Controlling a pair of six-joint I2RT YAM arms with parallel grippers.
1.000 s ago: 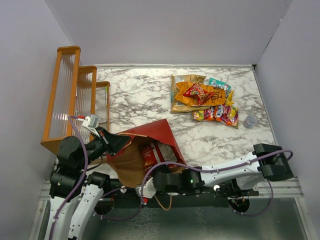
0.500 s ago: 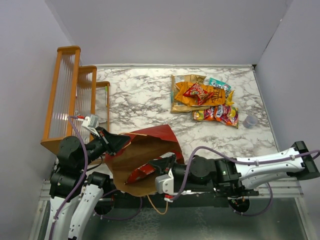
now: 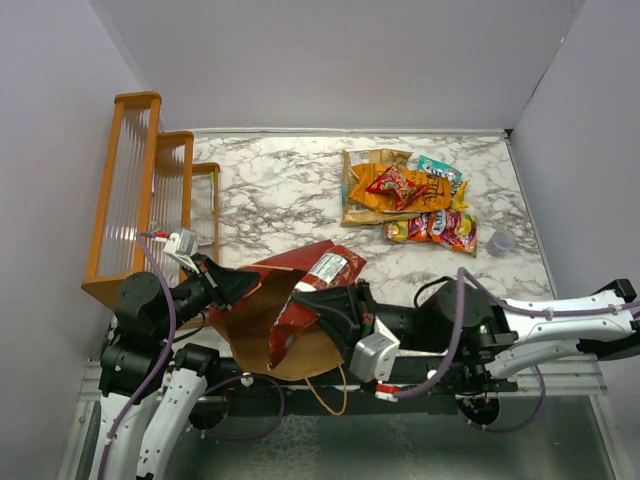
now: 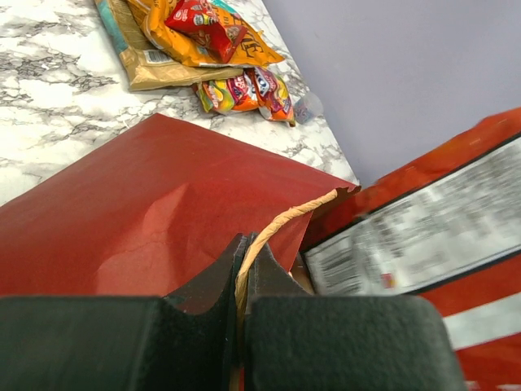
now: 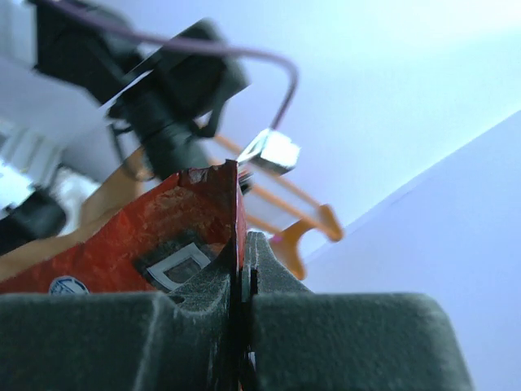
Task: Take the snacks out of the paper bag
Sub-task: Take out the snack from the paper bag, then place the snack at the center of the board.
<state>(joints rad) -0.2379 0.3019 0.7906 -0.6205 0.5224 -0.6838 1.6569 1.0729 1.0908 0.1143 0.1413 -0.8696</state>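
The paper bag, dark red outside and brown inside, lies open at the near left of the table. My left gripper is shut on its twisted tan handle, holding the mouth up. My right gripper is shut on the edge of a dark red packet with a white label, held tilted above the bag's mouth. In the left wrist view this packet fills the right side beside the bag's red wall. Several other snacks lie in a pile at the back right.
An orange wooden rack stands along the left edge. A small clear cup sits right of the snack pile. Bare marble tabletop lies between rack, bag and pile. Grey walls close in the table.
My right gripper has drawn the dark red packet up out of the bag. The left gripper has stayed on the handle.
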